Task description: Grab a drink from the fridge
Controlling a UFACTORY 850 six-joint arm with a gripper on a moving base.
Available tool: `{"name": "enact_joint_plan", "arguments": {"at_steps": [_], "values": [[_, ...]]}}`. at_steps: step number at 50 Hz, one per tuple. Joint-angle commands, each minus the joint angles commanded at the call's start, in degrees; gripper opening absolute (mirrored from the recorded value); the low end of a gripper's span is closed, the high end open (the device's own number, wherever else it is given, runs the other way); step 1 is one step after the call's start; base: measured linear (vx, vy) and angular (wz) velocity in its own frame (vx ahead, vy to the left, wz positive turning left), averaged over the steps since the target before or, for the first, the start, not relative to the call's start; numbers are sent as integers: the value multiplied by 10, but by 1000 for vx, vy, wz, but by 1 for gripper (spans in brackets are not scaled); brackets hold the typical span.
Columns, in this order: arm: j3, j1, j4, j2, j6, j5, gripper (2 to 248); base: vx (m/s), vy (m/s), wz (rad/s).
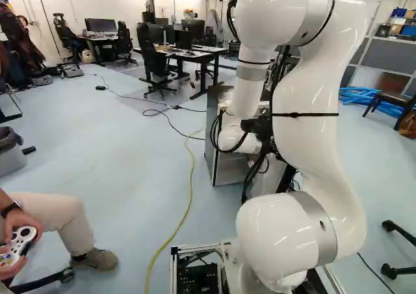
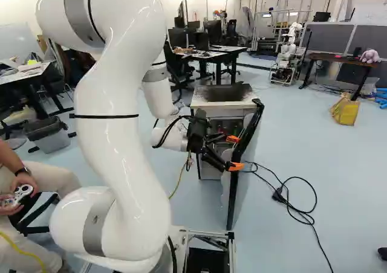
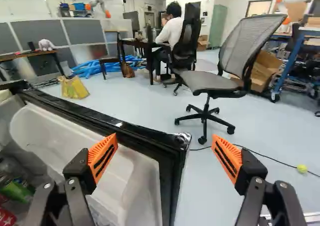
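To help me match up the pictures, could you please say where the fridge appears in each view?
Left base view: the fridge is just right of the middle, largely hidden by the arm.
Right base view: right of the middle, beside and beyond the gripper.
Wrist view: in part, its open door beyond one finger.
Shared landmark: the blue tubing on the floor.

Between my parted fingers (image 2: pixel 235 166), the fridge door (image 3: pixel 172 161) blocks me with its free edge, drinks (image 3: pixel 16 190) crowd its inner side, and beyond its outer side I have open floor (image 3: pixel 150 105) reaching a mesh chair (image 3: pixel 215 83)
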Motion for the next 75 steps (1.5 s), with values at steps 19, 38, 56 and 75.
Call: {"name": "enact_joint_plan", "arguments": {"at_steps": [19, 38, 56, 75], "values": [[-29, -55, 13, -12, 0, 0, 247, 0, 0, 0], [-79, -117, 13, -34, 0, 0, 247, 0, 0, 0], [-129, -171, 13, -57, 0, 0, 247, 0, 0, 0], [-185, -222, 13, -83, 0, 0, 247, 0, 0, 0]]}}
